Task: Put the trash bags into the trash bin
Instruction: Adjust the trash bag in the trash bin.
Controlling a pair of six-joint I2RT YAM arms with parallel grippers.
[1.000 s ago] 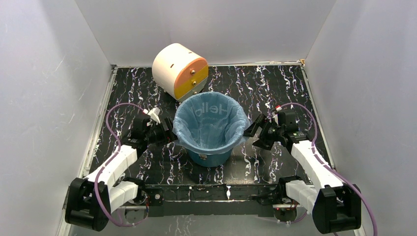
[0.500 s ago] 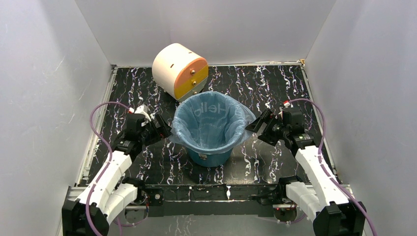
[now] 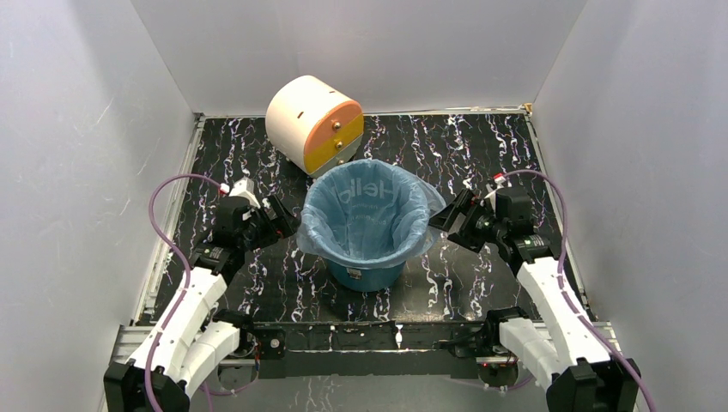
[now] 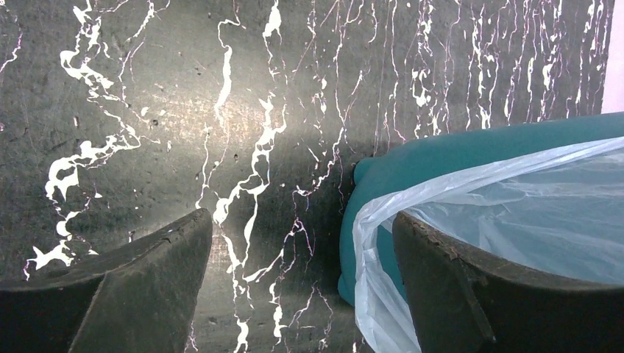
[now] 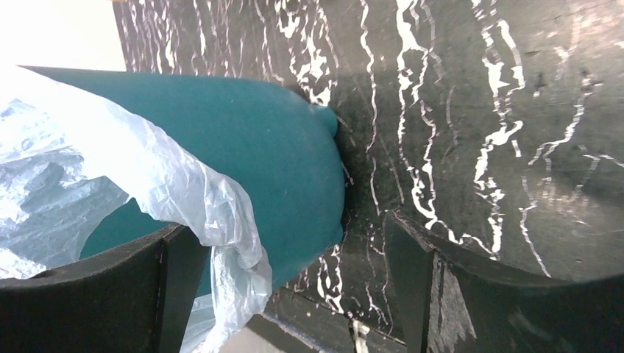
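White walls [image 3: 360, 51], black marbled table [image 3: 481, 146]

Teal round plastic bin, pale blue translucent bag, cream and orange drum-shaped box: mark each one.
teal round plastic bin [image 3: 379, 276]: top view, outer side wall.
pale blue translucent bag [image 3: 365, 227]: top view, inner lining.
cream and orange drum-shaped box [image 3: 296, 107]: top view, cream shell.

Cream-and-orange drum box [image 3: 313, 123] — perhaps drawered, black white-veined tabletop [image 3: 481, 146], white walls [image 3: 86, 129]
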